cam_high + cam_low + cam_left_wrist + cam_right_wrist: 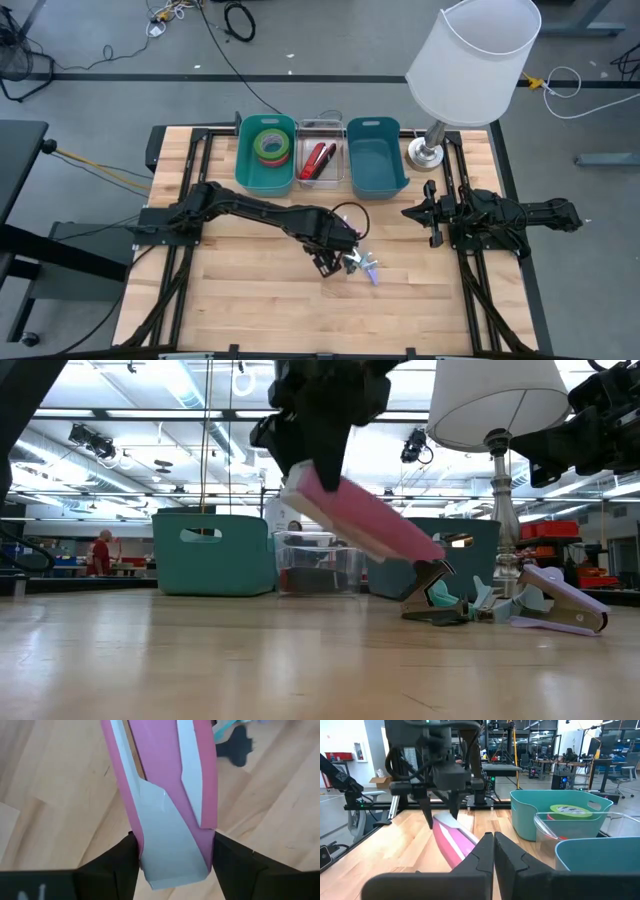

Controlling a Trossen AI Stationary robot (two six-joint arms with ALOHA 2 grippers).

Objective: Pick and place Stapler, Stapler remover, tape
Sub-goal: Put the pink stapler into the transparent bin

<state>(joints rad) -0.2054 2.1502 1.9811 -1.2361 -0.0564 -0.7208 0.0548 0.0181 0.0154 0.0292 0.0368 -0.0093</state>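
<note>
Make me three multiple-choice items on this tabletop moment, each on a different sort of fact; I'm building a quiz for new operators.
1. Where are the tape rolls?
A. In the teal bin on the left arm's side
B. On the bare table
C. In the clear middle bin

2. What colour is the stapler the left gripper holds?
A. Red
B. Pink
C. Green

3. How is the right gripper?
A. Shut on a stapler remover
B. Wide open over a bin
C. Shut, holding nothing

Answers:
1. A: the high view shows the tape rolls lying in the teal bin on that side.
2. B: the pink stapler hangs tilted from the left gripper, whose fingers clamp its end.
3. C: the right gripper has its fingers pressed together with nothing between them, waiting near the lamp.
</note>
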